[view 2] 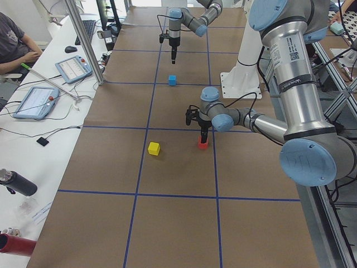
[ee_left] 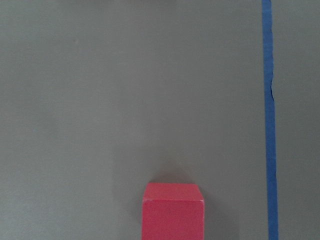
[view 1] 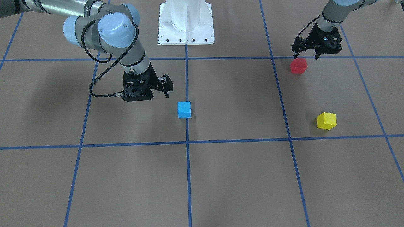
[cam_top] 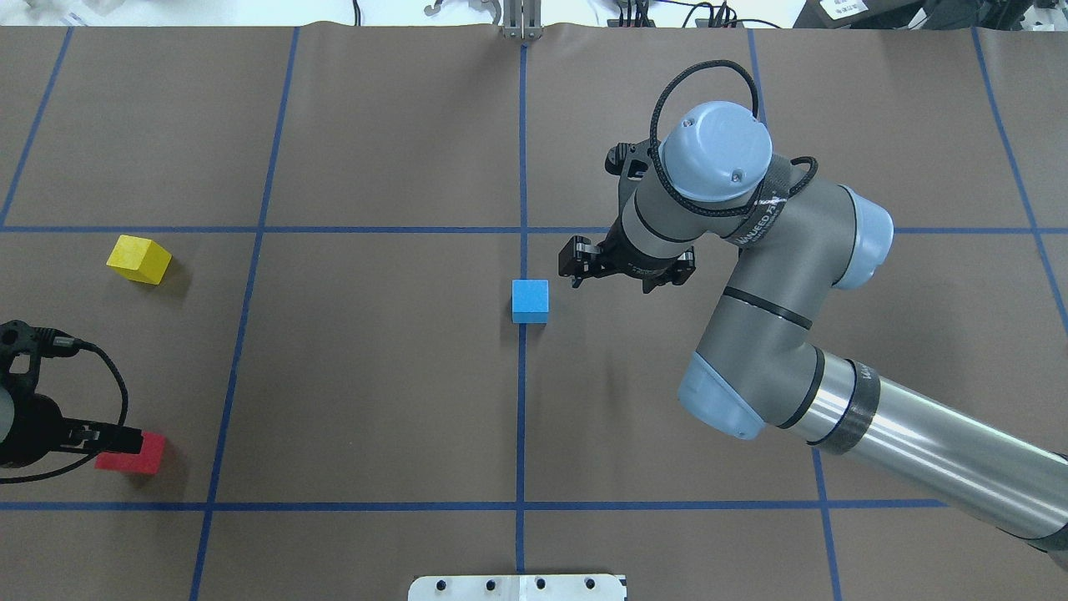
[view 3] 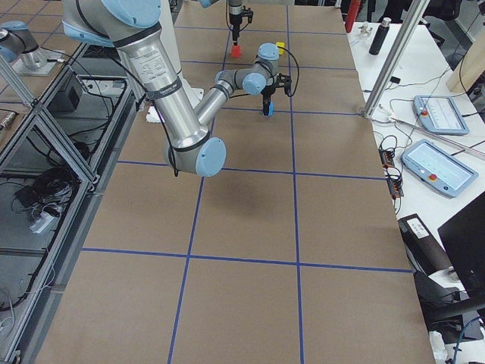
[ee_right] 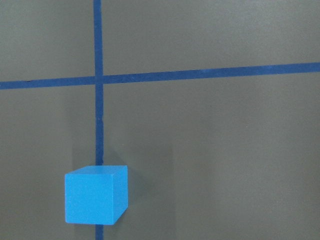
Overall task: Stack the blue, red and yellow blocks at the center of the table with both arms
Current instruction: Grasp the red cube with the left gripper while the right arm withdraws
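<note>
Status: no stack begun. All three blocks lie singly on the surface, so, judging by their positions, one of three placements may be counted as done and two lifts are left. Room: side views show a white bench with tablets (view 2: 34,101) and cables, a seated person (view 2: 14,44) at upper left, and aluminium framing along the robot's side. Surface (cam_top: 375,376): broad matte brown sheet gridded with blue tape, with a white pedestal (view 1: 186,25) at top centre of the front view. Right arm (cam_top: 776,275): reaches in from the lower right of the overhead view. Left arm (view 1: 334,12): enters at upper right of the front view. Right gripper (cam_top: 611,282): jaws apart, holding nothing, just beside the blue block (cam_top: 530,299) and not over it. Left gripper (view 1: 305,56): jaws apart, low over the red block (view 1: 298,66), not closed on it. Blue block: on the centre tape line, mid-frame, likely serving as the base. Red block: far left, low in the overhead view. Yellow block (cam_top: 139,259): left, mid-height, untouched and well apart from both grippers.
</note>
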### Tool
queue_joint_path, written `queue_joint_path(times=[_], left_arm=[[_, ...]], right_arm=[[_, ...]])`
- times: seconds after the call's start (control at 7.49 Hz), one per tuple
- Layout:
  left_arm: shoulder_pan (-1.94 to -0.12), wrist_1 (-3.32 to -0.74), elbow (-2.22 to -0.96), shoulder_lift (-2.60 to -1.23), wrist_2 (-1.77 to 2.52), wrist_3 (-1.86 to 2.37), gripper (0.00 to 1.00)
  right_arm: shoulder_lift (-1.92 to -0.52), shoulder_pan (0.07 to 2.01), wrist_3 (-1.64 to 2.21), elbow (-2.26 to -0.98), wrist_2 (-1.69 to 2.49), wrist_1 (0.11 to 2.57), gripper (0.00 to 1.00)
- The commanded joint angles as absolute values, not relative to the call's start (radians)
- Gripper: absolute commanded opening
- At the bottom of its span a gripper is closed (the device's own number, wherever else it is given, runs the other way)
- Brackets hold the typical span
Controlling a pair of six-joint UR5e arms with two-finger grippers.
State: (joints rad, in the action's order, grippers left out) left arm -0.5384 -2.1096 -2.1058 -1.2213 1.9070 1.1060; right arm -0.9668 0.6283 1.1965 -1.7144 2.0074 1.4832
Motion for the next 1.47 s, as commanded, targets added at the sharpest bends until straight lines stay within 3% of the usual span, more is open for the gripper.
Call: queue_joint_path(times=[0.0, 0.94, 1.07, 1.2, 1.34], left_arm=[[-0.509, -2.129, -2.077, -1.227, 1.894, 1.104, 0.99], [-0.479, -2.207, -1.976, -1.281, 1.899, 1.112, 0.99], [-0.479, -2.207, -1.973, -1.282, 1.899, 1.112, 0.9], [-0.479, -2.207, -1.971, -1.282, 1.898, 1.111, 0.61], [-0.479, -2.207, -1.968, -1.281, 1.896, 1.111, 0.24]], right_arm=[[-0.969, 0.629, 1.197, -1.717, 1.994, 1.482, 1.0], [-0.989, 0.634, 1.197, -1.736, 1.993, 1.482, 1.0], [-0.997, 0.634, 1.197, -1.744, 1.994, 1.483, 1.0], [-0.997, 0.634, 1.197, -1.744, 1.994, 1.483, 1.0], [-0.997, 0.634, 1.197, -1.744, 1.994, 1.482, 1.0]])
